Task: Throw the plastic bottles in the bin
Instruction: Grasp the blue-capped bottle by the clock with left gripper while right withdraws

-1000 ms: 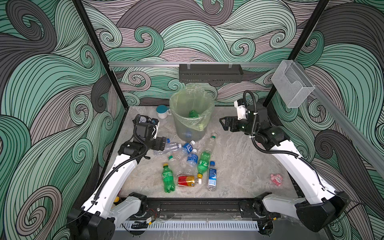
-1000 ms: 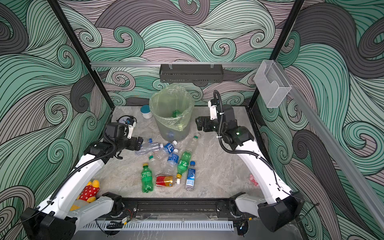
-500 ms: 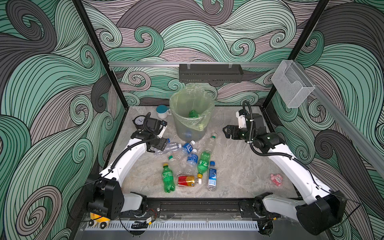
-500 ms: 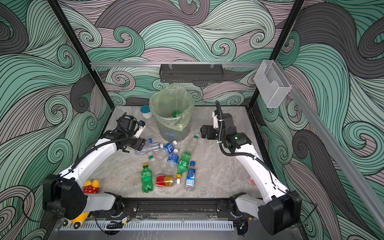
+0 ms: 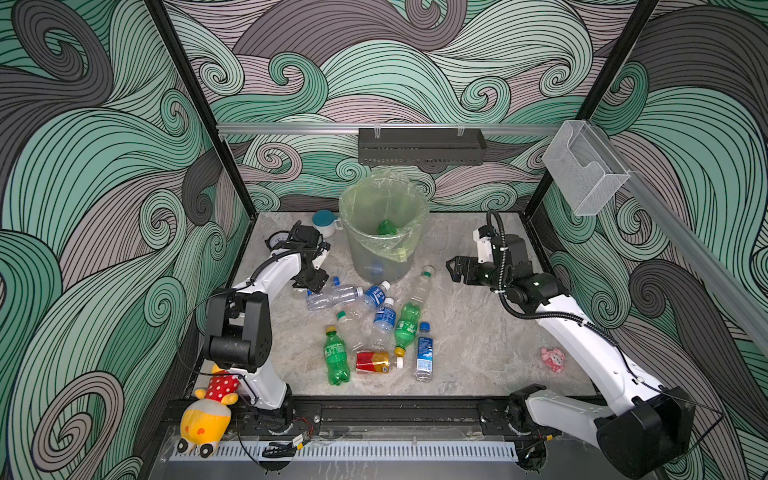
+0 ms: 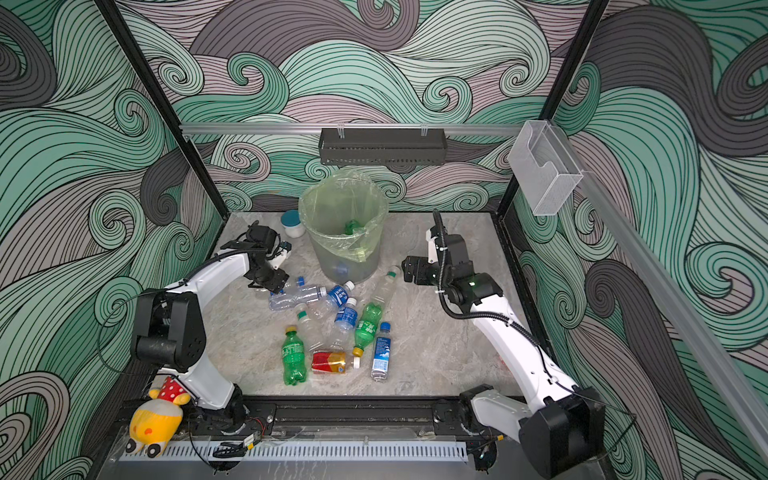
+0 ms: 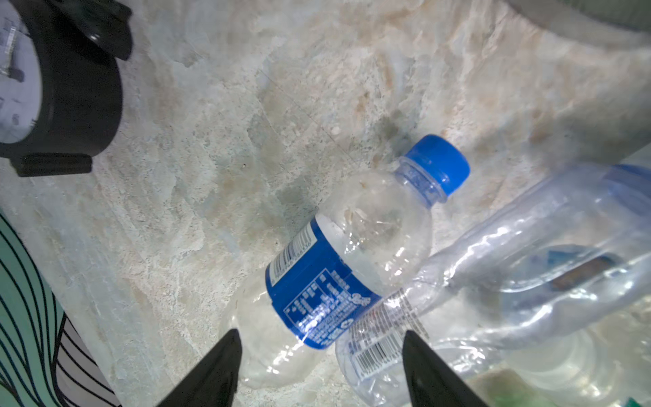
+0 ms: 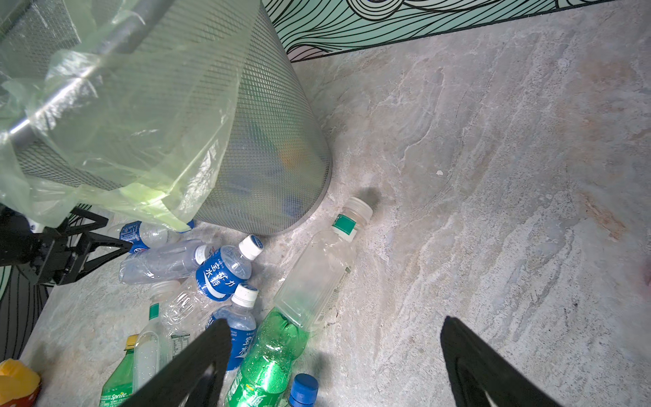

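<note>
The bin [image 5: 351, 253] [image 6: 320, 253] [image 8: 267, 134] stands at the back middle with a green bottle inside. Several plastic bottles [image 5: 409, 328] [image 6: 368, 324] lie in a heap in front of it. My left gripper [image 5: 309, 283] [image 6: 271, 284] [image 7: 318, 356] is down at the heap's left end, open over the base of a clear blue-labelled bottle [image 7: 317, 282] [image 8: 141, 234] that still lies on the table. A long clear bottle [image 7: 528, 264] [image 5: 332, 297] presses against it. My right gripper [image 5: 451, 268] [image 6: 406, 268] [image 8: 334, 352] hangs open and empty right of the bin, above bare table.
A white jar with a teal lid [image 5: 326, 222] and a black dial gauge [image 5: 276, 240] [image 7: 63, 91] sit left of the bin. A pink toy [image 5: 552, 359] lies at the right. A yellow plush [image 5: 208, 411] rests on the front rail. A clear box [image 5: 582, 174] hangs on the right wall.
My left gripper came down over the blue-labelled bottle and its jaws narrowed a little. My right gripper dropped lower and drew back a little from the bin.
</note>
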Motion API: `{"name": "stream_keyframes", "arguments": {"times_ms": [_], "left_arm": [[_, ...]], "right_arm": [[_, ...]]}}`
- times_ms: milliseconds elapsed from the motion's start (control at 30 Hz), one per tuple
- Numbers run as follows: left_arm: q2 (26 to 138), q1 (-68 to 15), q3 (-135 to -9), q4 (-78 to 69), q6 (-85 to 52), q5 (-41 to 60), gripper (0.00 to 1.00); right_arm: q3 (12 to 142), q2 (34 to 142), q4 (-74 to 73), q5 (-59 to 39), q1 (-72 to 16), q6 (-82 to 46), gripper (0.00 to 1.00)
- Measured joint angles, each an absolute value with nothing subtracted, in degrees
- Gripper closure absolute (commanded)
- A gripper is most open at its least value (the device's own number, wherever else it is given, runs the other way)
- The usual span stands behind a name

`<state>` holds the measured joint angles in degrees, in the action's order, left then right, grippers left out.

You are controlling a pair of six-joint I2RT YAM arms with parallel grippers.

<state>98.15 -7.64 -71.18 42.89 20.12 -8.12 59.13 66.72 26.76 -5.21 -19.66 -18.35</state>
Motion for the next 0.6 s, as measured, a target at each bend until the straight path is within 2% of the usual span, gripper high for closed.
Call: {"name": "stream_keyframes", "arguments": {"times_ms": [433,600], "left_arm": [[105.41,-6.79,-75.07,43.18,20.91,-8.10,0.26],[107.79,-6.48,-75.94,43.55,19.84,-7.27,0.33]], "right_arm": [[57.28,65.43,26.04,-4.91,-18.55,-18.68,0.07],[57.10,65.04,25.87,-4.89,-18.28,-18.72,0.07]]}}
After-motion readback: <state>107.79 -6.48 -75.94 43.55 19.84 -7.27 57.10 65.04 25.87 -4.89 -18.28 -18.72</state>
